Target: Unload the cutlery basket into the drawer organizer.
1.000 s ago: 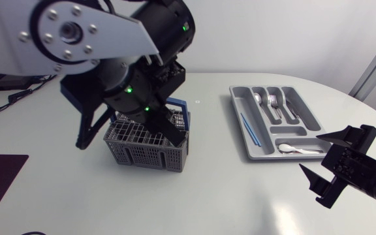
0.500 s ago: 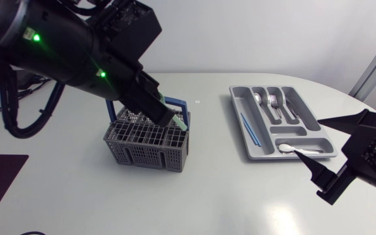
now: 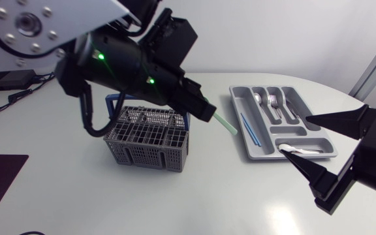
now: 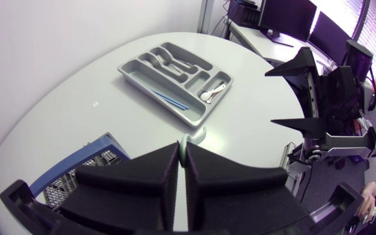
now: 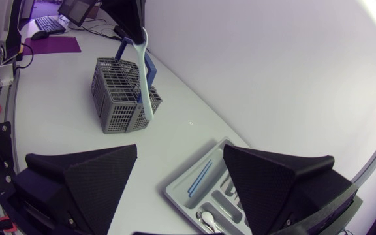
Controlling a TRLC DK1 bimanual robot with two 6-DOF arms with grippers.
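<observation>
Gripping a pale utensil (image 3: 224, 123) by its handle, the L gripper (image 3: 206, 112) hangs above the desk (image 3: 77, 196), fingers pressed on it from both sides. It sits just right of the basket (image 3: 147, 140), w/ the utensil's free end pointing toward the organizer (image 3: 237, 111). L wrist view: utensil (image 4: 189, 138) pinched btwn the fingers, its end curving out ahead of the gripper (image 4: 183, 151). R wrist view: utensil (image 5: 145, 78) hangs in front of the basket (image 5: 113, 111).

The basket, grey w/ a blue handle, stands left of desk middle. The organizer lies toward the desk's far right edge, apart from the basket. It holds two blue sticks (image 3: 249, 128) in the long left slot, a white spoon (image 3: 296, 149) in the near slot and metal cutlery (image 3: 273, 102) in the far slots.

R gripper (image 3: 297, 137) is spread wide w/ nothing in it, by the desk's right edge, over the organizer's near right corner.
</observation>
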